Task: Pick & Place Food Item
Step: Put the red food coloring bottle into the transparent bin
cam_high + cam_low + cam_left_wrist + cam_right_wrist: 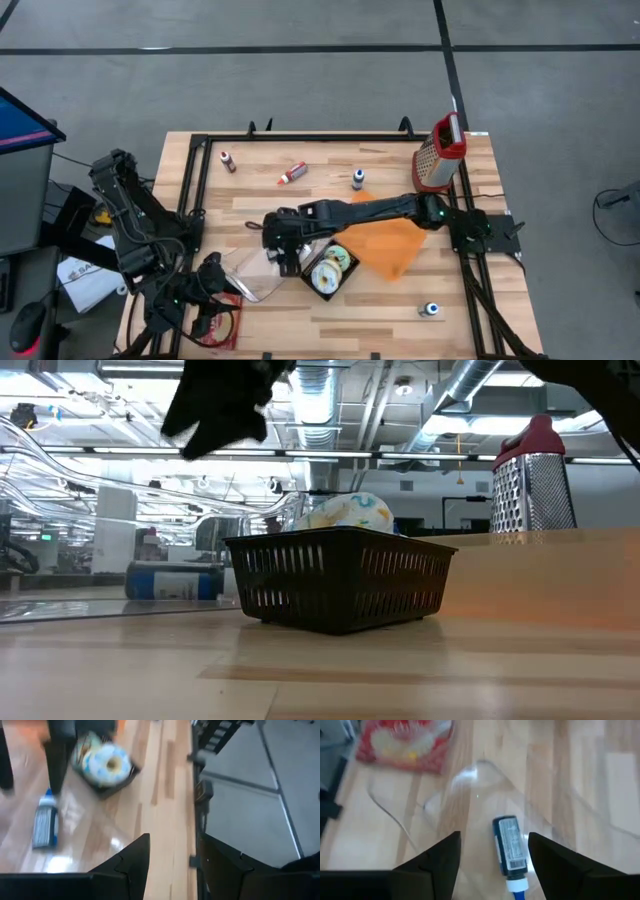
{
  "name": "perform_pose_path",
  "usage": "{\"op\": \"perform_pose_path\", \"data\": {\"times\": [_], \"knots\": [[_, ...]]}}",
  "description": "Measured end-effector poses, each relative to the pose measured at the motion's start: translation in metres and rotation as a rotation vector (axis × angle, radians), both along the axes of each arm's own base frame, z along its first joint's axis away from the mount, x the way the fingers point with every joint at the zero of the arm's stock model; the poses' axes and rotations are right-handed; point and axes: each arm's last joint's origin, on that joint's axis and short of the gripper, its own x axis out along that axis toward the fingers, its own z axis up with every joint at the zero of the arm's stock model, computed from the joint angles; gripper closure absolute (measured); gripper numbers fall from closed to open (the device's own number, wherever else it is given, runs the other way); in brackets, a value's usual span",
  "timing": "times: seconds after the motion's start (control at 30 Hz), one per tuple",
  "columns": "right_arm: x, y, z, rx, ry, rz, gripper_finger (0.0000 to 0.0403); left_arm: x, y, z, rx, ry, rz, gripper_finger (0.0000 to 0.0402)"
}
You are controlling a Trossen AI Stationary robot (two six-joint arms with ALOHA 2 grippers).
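The right gripper (492,857) is hovering part-open over a small bottle (510,847), apparently inside a clear tray (470,780), beside the basket (330,270); the left gripper (172,865) is part-open at the tabletop (400,310) edge

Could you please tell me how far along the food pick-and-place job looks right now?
Done: two doughnut packs lie in the black basket. In hand: nothing; the right gripper is part-open above a small blue-capped bottle lying on a clear bag. The left gripper is part-open. Left: several small bottles lie loose.
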Motion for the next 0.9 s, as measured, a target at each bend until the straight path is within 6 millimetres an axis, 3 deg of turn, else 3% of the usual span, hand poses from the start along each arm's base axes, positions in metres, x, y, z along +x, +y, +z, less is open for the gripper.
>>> {"op": "perform_pose_path", "data": {"times": [0.2, 0.43, 0.7, 0.9], "knots": [[-0.028, 0.014, 0.067, 0.071, -0.136, -0.03, 0.0194, -0.008, 0.0, -0.029, -0.056, 0.195, -0.002, 0.024], [-0.069, 0.042, 0.126, 0.105, -0.262, -0.139, 0.0196, -0.019, 0.002, -0.077, -0.245, 0.438, 0.133, 0.0227], [-0.107, 0.084, 0.156, 0.068, -0.361, -0.209, 0.0196, -0.031, 0.011, -0.111, -0.4, 0.675, 0.397, 0.0209], [-0.124, 0.115, 0.158, 0.011, -0.394, -0.228, 0.0198, -0.039, 0.017, -0.122, -0.416, 0.758, 0.526, 0.0201]]}}
